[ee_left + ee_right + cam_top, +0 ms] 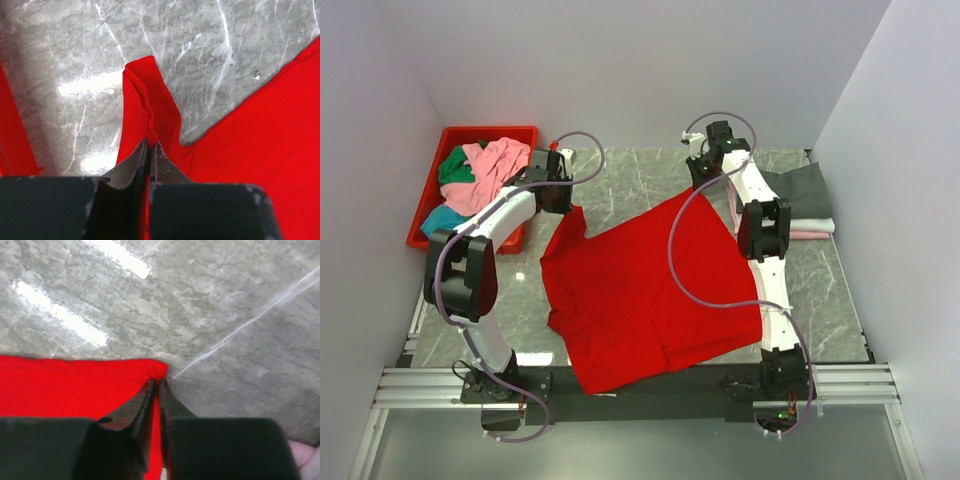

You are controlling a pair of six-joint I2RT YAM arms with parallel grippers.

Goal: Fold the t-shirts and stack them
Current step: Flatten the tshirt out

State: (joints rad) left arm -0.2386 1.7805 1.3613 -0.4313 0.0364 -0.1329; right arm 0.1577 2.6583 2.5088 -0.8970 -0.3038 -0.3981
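A large bright red t-shirt (pixel 650 290) lies spread across the grey marble table (pixel 620 170). My left gripper (pixel 563 200) is at its far left, shut on a bunched fold of the red cloth (pixel 150 100); the left wrist view shows the jaws (pixel 151 145) pinched together on it. My right gripper (pixel 705 182) is at the shirt's far right corner. In the right wrist view its jaws (pixel 156 382) stand close together with the red corner (pixel 75 385) between them. Pink (pixel 495 165), green (pixel 455 167) and teal (pixel 438 218) t-shirts lie heaped in a bin.
The red plastic bin (pixel 490 131) sits at the far left, against the left wall. At the far right lies a folded stack, with a dark grey shirt (pixel 800 188) on top and pink and white edges (pixel 810 232) below. White walls close in three sides.
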